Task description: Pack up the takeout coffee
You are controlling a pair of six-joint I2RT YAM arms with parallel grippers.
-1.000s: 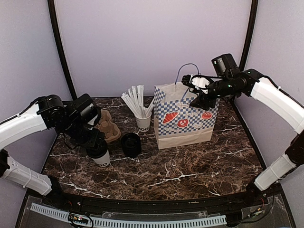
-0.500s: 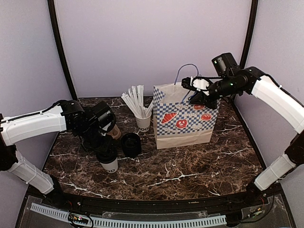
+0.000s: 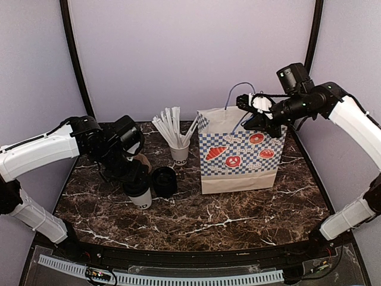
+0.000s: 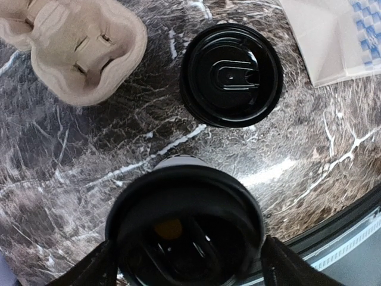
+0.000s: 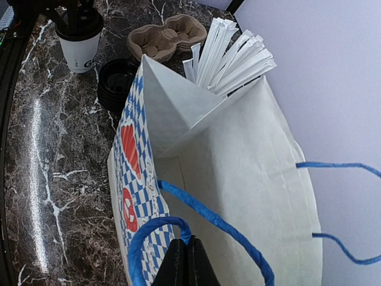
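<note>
The small white paper cup with dark lettering low on its side (image 3: pixel 141 198) stands upright over the front left part of the dark brown, white-veined marble table (image 3: pixel 238 217). It is capped by a round black plastic lid (image 4: pixel 184 229). The left gripper (image 3: pixel 136 182) comes down on it from above. Its jaws are spread wide, and the fingers (image 4: pixel 89 271) sit loosely around the lid's rim, letting the cup go. Whether the cup's base touches the table cannot be told.

Just beside the cup, toward the table's middle, a stack of round black lids stands on the marble, apart from the cup. Behind the cup sits a brown moulded-pulp cup carrier (image 4: pixel 83 42). Farther right, another white paper cup (image 3: pixel 180 154) holds a fan of white paper-wrapped straws (image 3: pixel 172 125).

Right of the straws stands a white paper bag with a blue checked band and red pastry pictures (image 3: pixel 241 158). Its mouth is open and its base is on the table. The right gripper (image 5: pixel 186 259) hangs over the bag's right side, its jaws pinched fully together on the bag's blue cord handle (image 5: pixel 208 217). The cord loops up to the fingertips, and the bag's other handle arches free.
</note>
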